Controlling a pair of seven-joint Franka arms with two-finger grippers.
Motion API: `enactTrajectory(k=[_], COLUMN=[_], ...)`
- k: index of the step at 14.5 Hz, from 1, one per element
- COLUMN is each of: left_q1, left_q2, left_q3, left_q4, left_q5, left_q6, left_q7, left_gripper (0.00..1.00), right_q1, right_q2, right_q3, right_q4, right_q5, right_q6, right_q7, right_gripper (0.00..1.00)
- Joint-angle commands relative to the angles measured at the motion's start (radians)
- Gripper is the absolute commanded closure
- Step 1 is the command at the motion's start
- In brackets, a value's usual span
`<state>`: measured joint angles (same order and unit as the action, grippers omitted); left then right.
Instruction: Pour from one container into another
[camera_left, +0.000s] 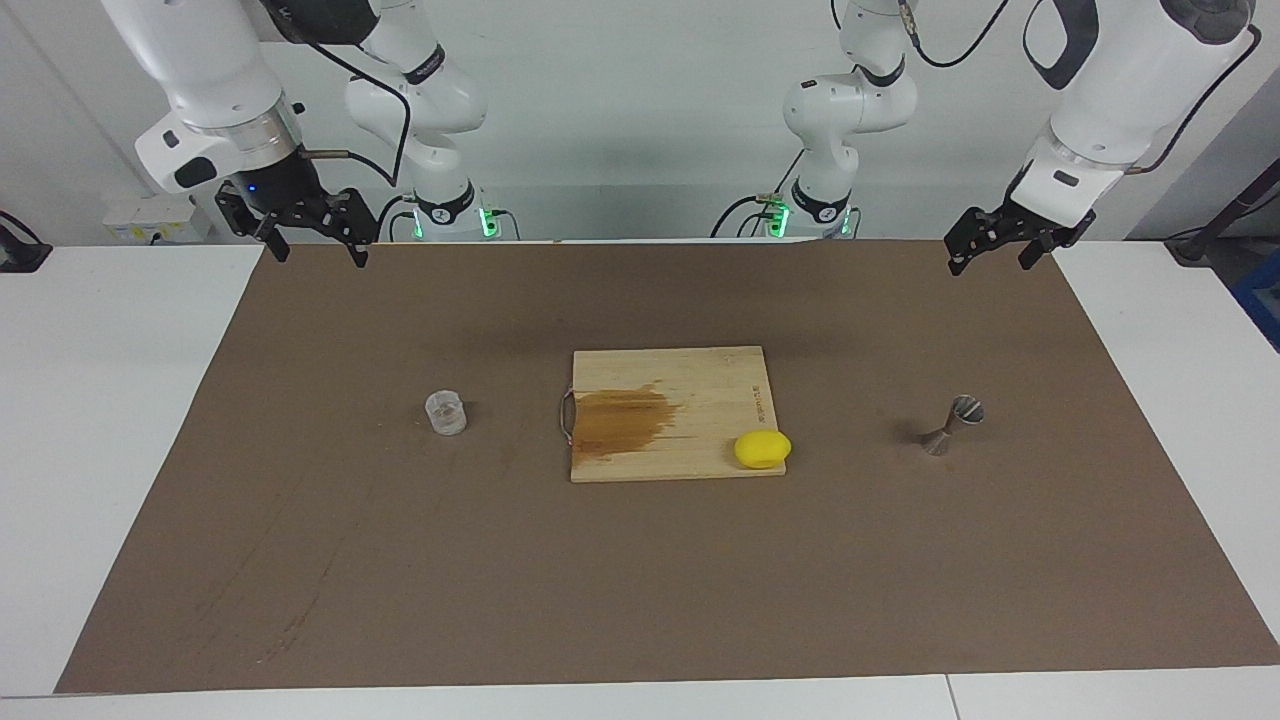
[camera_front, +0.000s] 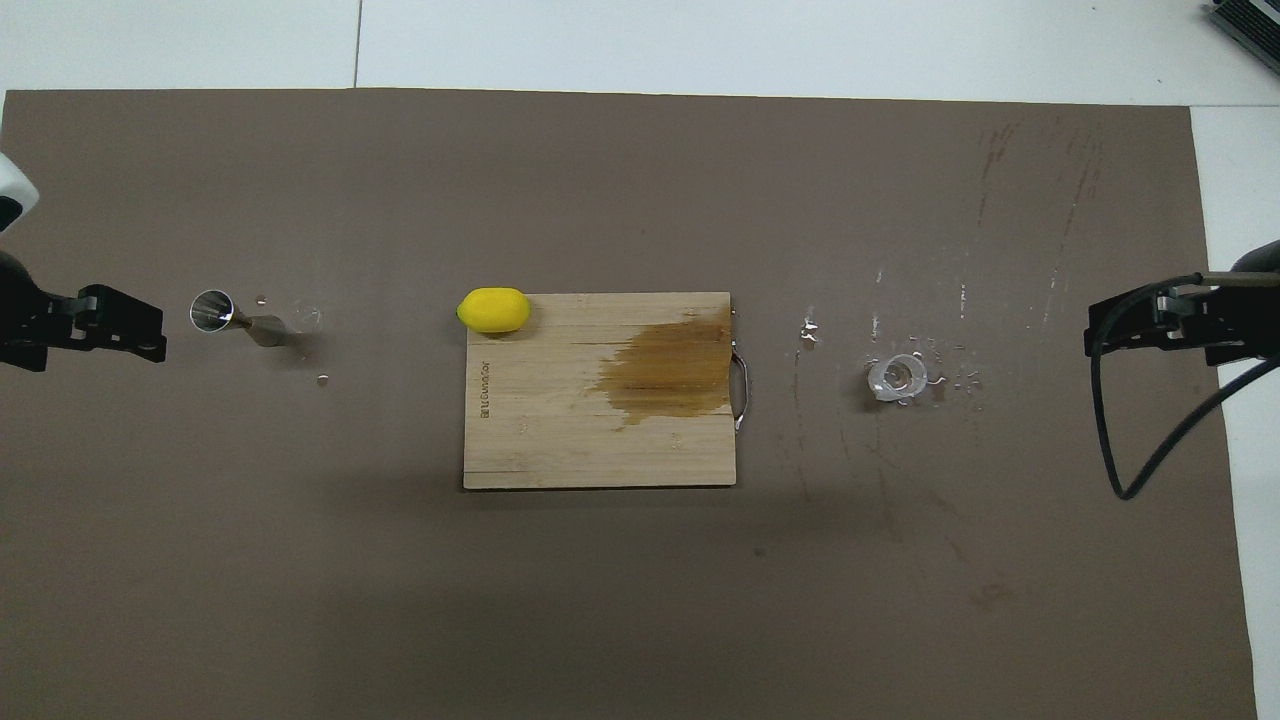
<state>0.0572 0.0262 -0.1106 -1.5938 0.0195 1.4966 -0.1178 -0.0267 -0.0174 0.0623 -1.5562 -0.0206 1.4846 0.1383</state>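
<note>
The clear cup (camera_left: 446, 413) stands upright on the brown mat (camera_left: 300, 560) toward the right arm's end; it also shows in the overhead view (camera_front: 897, 377). The steel hourglass jigger (camera_left: 955, 425) stands on the mat toward the left arm's end, and shows in the overhead view (camera_front: 235, 318) with its open top up. My right gripper (camera_left: 318, 250) is open and empty, raised over the mat's edge at the robots' end, well apart from the cup. My left gripper (camera_left: 990, 262) is open and empty, raised the same way, well apart from the jigger. The right arm waits; the left arm is moving.
A wooden cutting board (camera_left: 700, 390) with a brown wet stain and a metal handle lies mid-mat between cup and jigger. A yellow lemon (camera_left: 763, 449) sits on the board's corner on the jigger's side. Small droplets lie on the mat around the cup.
</note>
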Motion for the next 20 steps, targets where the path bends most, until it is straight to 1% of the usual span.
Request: enactTrajectory(k=[1, 2, 4, 8, 10, 11, 14, 16, 18, 20], left_q1=[0.009, 0.010, 0.010, 0.010, 0.010, 0.018, 0.084, 0.101, 0.118, 0.122], left_q2=[0.079, 0.096, 0.135, 0.123, 0.106, 0.104, 0.107, 0.107, 0.110, 0.115], left_q3=[0.008, 0.041, 0.119, 0.213, 0.265, 0.276, 0.275, 0.275, 0.275, 0.275], left_q4=[0.002, -0.003, -0.017, -0.138, -0.231, -0.273, -0.348, -0.403, -0.455, -0.506], left_q5=[-0.059, -0.099, -0.252, -0.497, -0.655, -0.721, -0.892, -0.996, -1.094, -1.144], left_q6=[0.020, 0.028, 0.036, 0.141, 0.242, 0.293, 0.390, 0.463, 0.517, 0.522], left_q7=[-0.100, -0.165, -0.322, -0.590, -0.718, -0.773, -0.933, -1.040, -1.094, -1.094], left_gripper=[0.00, 0.00, 0.00, 0.00, 0.00, 0.00, 0.00, 0.00, 0.00, 0.00], right_q1=[-0.012, -0.012, -0.012, -0.012, -0.013, -0.012, -0.012, -0.012, -0.012, -0.012], right_q2=[-0.019, -0.019, -0.019, -0.019, -0.019, -0.019, -0.019, -0.019, -0.019, -0.019], right_q3=[0.004, 0.004, 0.004, 0.004, 0.004, 0.004, 0.004, 0.004, 0.004, 0.004], right_q4=[-0.018, -0.018, -0.018, -0.018, -0.018, -0.018, -0.018, -0.018, -0.018, -0.018], right_q5=[0.022, 0.022, 0.022, 0.022, 0.022, 0.022, 0.022, 0.022, 0.022, 0.022], right_q6=[-0.003, -0.003, -0.003, -0.003, -0.003, -0.003, -0.003, -0.003, -0.003, -0.003], right_q7=[-0.017, -0.017, -0.017, -0.017, -0.017, -0.017, -0.017, -0.017, -0.017, -0.017], right_gripper=[0.00, 0.00, 0.00, 0.00, 0.00, 0.00, 0.00, 0.00, 0.00, 0.00])
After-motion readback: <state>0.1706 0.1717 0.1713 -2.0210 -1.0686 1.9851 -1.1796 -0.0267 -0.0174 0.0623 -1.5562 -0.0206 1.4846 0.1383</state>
